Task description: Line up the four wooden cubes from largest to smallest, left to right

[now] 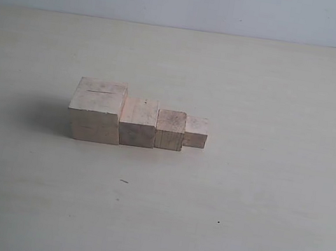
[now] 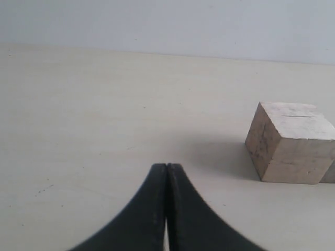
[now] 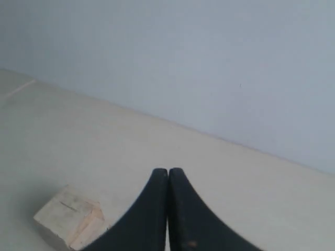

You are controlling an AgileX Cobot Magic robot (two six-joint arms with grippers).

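Observation:
Four pale wooden cubes stand side by side in a row on the table in the exterior view, touching. The largest cube (image 1: pixel 97 110), with a thin dark slit on top, is at the left, then the second cube (image 1: pixel 138 122), the third cube (image 1: pixel 170 130) and the smallest cube (image 1: pixel 196 132) at the right. Neither arm shows in the exterior view. My left gripper (image 2: pixel 166 166) is shut and empty, with the largest cube (image 2: pixel 290 142) off to its side. My right gripper (image 3: pixel 168 170) is shut and empty too; a wooden cube (image 3: pixel 70 215) with a slit lies beside it.
The light table (image 1: pixel 235 227) spreads wide around the row, with a few tiny dark specks (image 1: pixel 124 181) in front. A pale blue-grey wall (image 1: pixel 189 0) runs along the far edge.

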